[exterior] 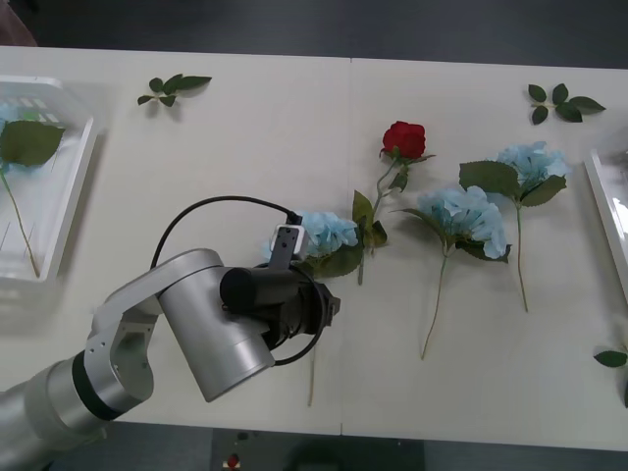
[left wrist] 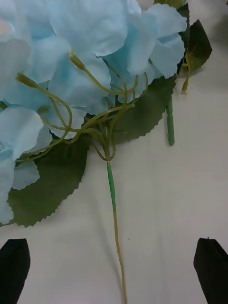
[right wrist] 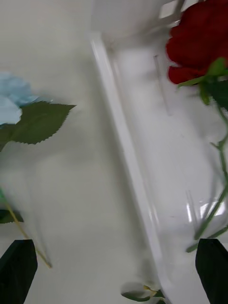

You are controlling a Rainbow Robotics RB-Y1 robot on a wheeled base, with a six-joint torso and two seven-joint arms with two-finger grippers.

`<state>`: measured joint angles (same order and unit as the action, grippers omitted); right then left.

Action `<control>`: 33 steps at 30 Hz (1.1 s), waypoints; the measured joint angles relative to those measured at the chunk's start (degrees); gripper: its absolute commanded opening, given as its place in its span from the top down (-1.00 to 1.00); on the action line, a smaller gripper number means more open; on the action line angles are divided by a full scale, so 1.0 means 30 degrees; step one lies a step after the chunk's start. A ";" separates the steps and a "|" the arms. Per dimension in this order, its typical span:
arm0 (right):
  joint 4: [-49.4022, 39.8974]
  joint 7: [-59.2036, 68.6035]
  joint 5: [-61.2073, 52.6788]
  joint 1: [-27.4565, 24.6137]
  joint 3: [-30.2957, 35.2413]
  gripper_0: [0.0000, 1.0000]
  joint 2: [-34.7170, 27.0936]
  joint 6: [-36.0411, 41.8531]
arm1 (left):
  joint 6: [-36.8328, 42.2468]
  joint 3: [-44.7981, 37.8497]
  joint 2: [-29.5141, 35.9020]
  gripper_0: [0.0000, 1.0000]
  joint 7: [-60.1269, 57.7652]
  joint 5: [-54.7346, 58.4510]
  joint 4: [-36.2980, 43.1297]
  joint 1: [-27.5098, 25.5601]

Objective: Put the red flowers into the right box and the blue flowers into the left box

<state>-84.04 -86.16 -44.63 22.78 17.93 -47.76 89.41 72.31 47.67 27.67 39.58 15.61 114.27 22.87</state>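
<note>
While left gripper (left wrist: 114,273) hovers, jaws wide, over blue flower (left wrist: 80,61) stem on desk (exterior: 245,147), right gripper (right wrist: 114,270) jaws wide above right box (right wrist: 128,166) rim.

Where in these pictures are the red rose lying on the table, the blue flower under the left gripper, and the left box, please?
red rose (exterior: 403,138): front view, on the bloom.
blue flower (left wrist: 85,52): left wrist view, on the pale petals.
left box (exterior: 80,157): front view, on its right rim.

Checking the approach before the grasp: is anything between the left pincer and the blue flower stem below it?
Nothing visible. The left pincer hangs open over the blue flower, its stem on bare table between the fingertips. A red flower's stem end lies beside, apart.
</note>
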 measured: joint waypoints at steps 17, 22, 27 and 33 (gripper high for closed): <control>-0.0228 0.0000 0.1212 0.0000 -0.3746 -0.94 0.3697 -0.1094 | -0.1363 0.1536 -0.1129 -1.00 -0.1117 -0.0013 -0.4586 0.2492; -0.0228 -0.0001 0.3173 0.0000 -0.3745 -0.95 0.4699 -0.1901 | -0.1378 0.1964 -0.1383 -1.00 -0.1184 -0.0027 -0.6062 0.3507; -0.0228 -0.0045 0.4401 0.0000 -0.3884 -0.95 0.5258 -0.2765 | -0.1378 0.3326 -0.1828 -1.00 -0.1363 -0.0541 -0.7437 0.4790; 0.0098 -0.0061 0.4658 0.0000 -0.5186 -0.95 0.5264 -0.4499 | -0.1378 0.3754 -0.1943 -1.00 -0.1560 -0.0544 -0.7666 0.5092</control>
<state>-83.74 -86.34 -30.65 22.78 2.37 -31.97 75.92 68.17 58.94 21.84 34.90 13.98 91.27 38.14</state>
